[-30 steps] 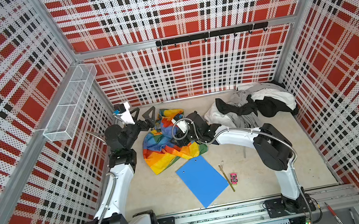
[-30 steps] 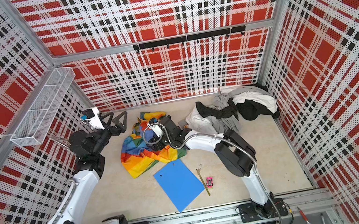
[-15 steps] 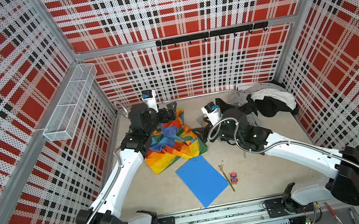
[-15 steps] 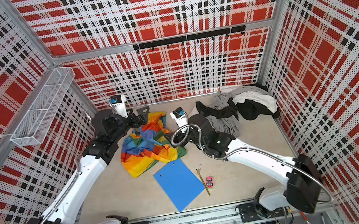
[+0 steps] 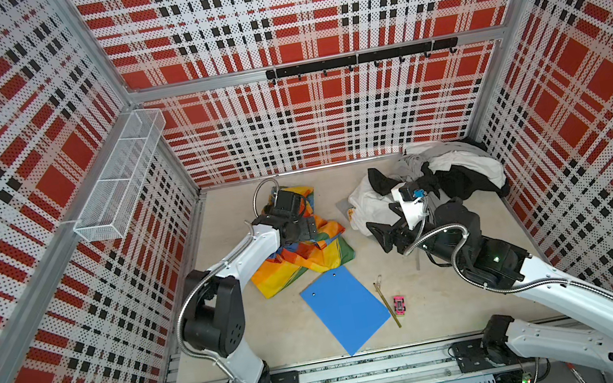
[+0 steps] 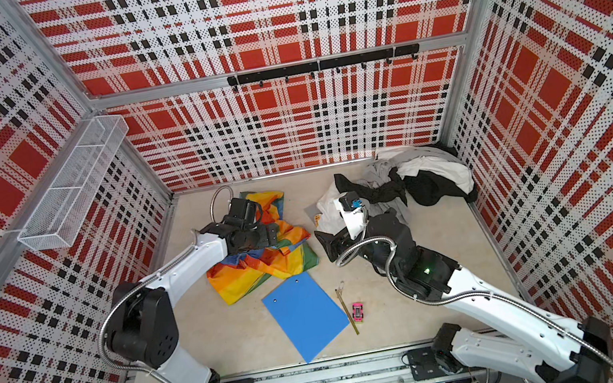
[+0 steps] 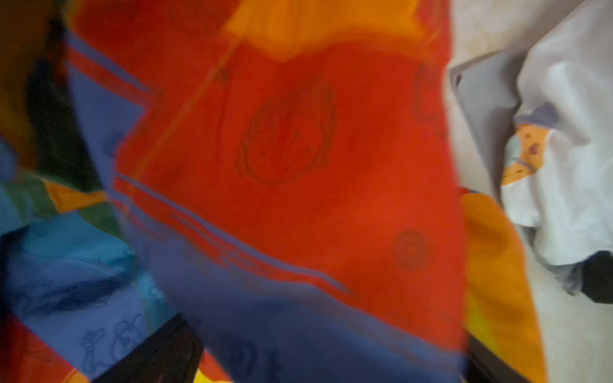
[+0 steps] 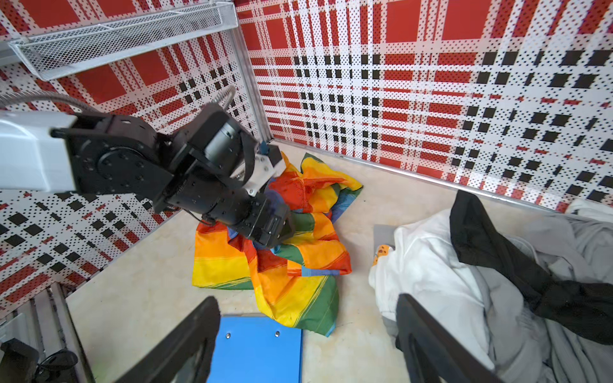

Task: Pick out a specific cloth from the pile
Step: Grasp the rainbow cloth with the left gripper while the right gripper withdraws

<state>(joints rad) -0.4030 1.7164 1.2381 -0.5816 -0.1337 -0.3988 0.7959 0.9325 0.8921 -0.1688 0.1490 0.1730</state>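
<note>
Patchwork cloth (image 5: 299, 257) of orange, yellow, red, blue and green blocks lies crumpled on the beige desk (image 5: 278, 332), apart from the heap of white, grey and black garments (image 5: 457, 171), so the separation looks done. Your left fingers (image 7: 156, 354) are spread just over the cloth, and your right fingers (image 8: 185, 341) are spread and empty.

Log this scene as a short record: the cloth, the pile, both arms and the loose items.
target: cloth, bright patchwork, crumpled, lying apart from the pile
source: pile of white, grey and black garments in the far right corner
left arm: left gripper down at the cloth, jaws open; contact cannot be told
right arm: right gripper between cloth and pile, jaws open, holding nothing
clutter: blue clipboard, thin yellow stick, pink toy car, all nearer the front
</note>
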